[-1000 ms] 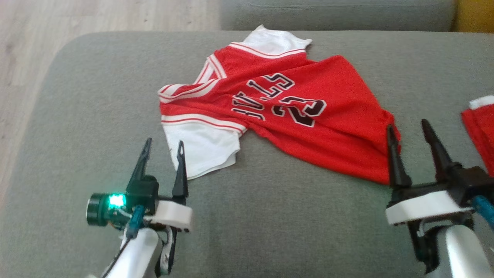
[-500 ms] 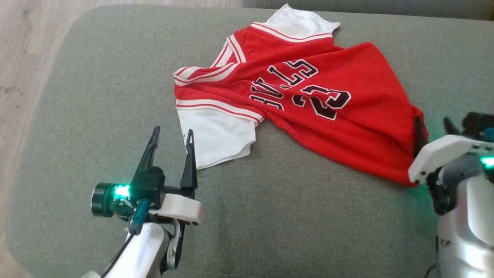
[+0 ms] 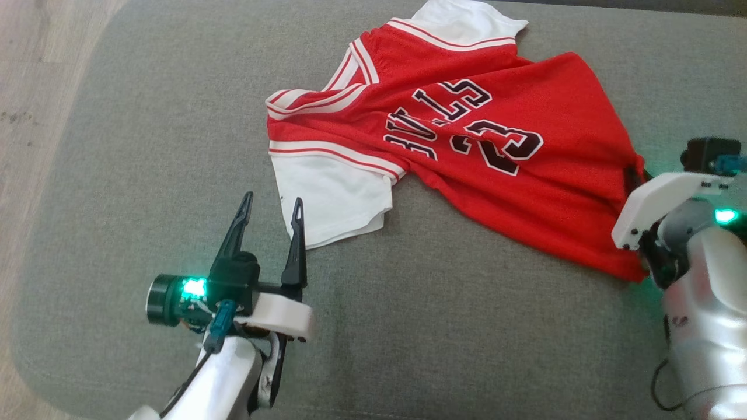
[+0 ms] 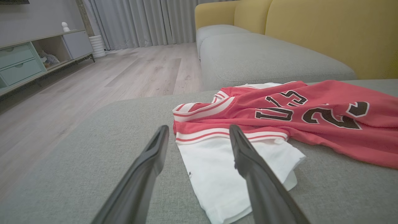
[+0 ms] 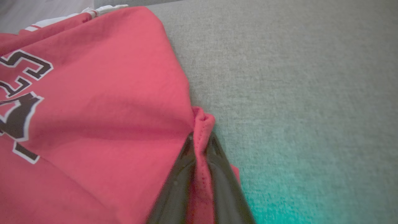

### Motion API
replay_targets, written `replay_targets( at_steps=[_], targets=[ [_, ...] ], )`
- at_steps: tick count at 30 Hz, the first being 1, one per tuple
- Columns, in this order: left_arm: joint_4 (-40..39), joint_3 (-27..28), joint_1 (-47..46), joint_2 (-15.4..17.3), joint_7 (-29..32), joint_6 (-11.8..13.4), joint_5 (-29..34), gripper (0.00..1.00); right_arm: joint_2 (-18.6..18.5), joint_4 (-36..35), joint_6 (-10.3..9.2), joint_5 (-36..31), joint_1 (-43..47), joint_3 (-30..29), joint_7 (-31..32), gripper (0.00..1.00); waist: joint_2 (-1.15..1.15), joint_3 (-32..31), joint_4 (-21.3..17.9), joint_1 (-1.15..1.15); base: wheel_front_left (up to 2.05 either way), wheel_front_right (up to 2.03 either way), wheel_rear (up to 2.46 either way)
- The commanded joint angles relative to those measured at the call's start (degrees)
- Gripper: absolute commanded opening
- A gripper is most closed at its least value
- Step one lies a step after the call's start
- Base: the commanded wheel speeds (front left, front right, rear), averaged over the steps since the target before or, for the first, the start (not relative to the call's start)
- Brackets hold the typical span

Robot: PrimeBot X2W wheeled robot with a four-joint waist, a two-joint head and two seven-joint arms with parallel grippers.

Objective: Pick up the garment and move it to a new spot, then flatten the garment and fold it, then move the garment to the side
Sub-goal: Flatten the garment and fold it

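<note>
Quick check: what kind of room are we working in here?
Probably a home living room: the jersey lies on a grey padded surface in front of a sofa with a yellow backrest, and beyond it are a wood floor, long curtains and a low cabinet with drawers.

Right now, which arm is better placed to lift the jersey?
Right. The right gripper is closed on a pinch of red hem of the jersey, so it could probably lift at once. The left gripper stands open at the white sleeve, holding nothing.
</note>
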Motion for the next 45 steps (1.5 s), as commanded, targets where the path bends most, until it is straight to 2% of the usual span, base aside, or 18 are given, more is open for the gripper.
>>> replay_targets(
  at_steps=[1, 9, 17, 21, 27, 28, 29, 33, 38, 41, 44, 45],
  targets=[
    [-1.69, 1.84, -2.8, 0.79, -0.01, 0.14, -0.13, 1.0, -0.86, -0.65, 0.37, 0.57, -1.35, 1.81, 0.24, 0.0, 0.0, 0.04, 0.03, -0.01, 0.0, 0.0, 0.0],
    [-1.64, 1.84, -3.16, 0.76, -0.39, 0.42, -0.46, 1.0, -8.64, -0.37, 0.37, 3.06, -8.36, 9.21, -1.65, 0.0, 0.0, 0.41, 0.07, -0.01, 0.0, 0.0, 0.0],
    [-1.08, 1.07, -3.93, -0.73, -1.6, -0.05, -1.12, 1.0, -17.25, -1.42, 0.37, 1.13, -18.61, 13.87, -5.53, 0.0, 0.0, 2.29, 1.85, -0.01, 0.0, 0.0, 0.0],
    [-0.44, 0.65, -4.57, -1.45, -2.21, -0.44, -1.39, 1.0, -19.61, 0.61, 0.37, -0.42, -21.83, 15.85, -7.01, 0.0, 0.0, 3.07, 3.37, -0.01, 0.0, 0.0, 0.0],
    [0.54, 0.05, -5.28, -2.11, -2.88, -0.93, -1.61, 1.0, -21.16, 5.62, 0.37, -3.21, -24.19, 16.95, -10.44, 0.0, 0.0, 3.63, 5.58, -0.01, 0.0, 0.0, 0.0],
    [0.67, 0.01, -5.32, -2.17, -2.98, -0.93, -1.66, 1.0, -21.08, 6.37, 0.37, -3.64, -24.44, 17.13, -11.44, 0.89, 0.0, 3.64, 5.8, -0.01, 0.0, 0.0, 0.0],
    [0.78, -0.02, -5.35, -2.22, -3.08, -0.94, -1.7, 1.0, -21.02, 7.15, 0.37, -3.87, -24.81, 16.79, -12.5, 1.0, 0.0, 3.65, 5.96, -0.01, 0.0, 0.0, 0.0],
    [1.15, 0.07, -5.28, -2.17, -3.41, -0.84, -1.95, 1.0, -20.23, 9.8, 0.37, -5.47, -25.63, 14.3, -17.42, 1.0, 0.0, 3.06, 5.9, -0.01, 0.0, 0.0, 0.0],
    [0.99, 0.73, -5.03, -1.44, -3.94, -0.53, -2.23, 1.0, -16.61, 11.17, 0.37, -6.0, -24.21, 10.99, -24.18, 1.0, 0.0, 0.94, 3.94, -0.01, 0.0, 0.0, 0.0],
    [0.63, 1.34, -4.48, -0.97, -4.29, -0.15, -2.54, 1.0, -13.03, 9.77, 0.37, -4.17, -22.03, 8.15, -27.8, 1.0, 0.0, -0.61, 1.85, -0.01, 0.0, 0.0, 0.0],
    [0.53, 1.63, -3.61, -0.47, -4.38, 0.2, -2.77, 1.0, -8.93, 5.51, 0.37, -2.67, -17.83, 6.93, -29.51, 1.0, 0.0, -2.13, -0.59, -0.01, 0.0, 0.0, 0.0],
    [0.53, 1.63, -3.61, -0.47, -4.38, 0.2, -2.77, 1.0, -8.93, 5.51, 0.37, -2.67, -17.83, 6.93, -29.51, 1.0, 0.0, -2.13, -0.59, -0.01, 0.0, 0.0, 0.0]
  ],
)
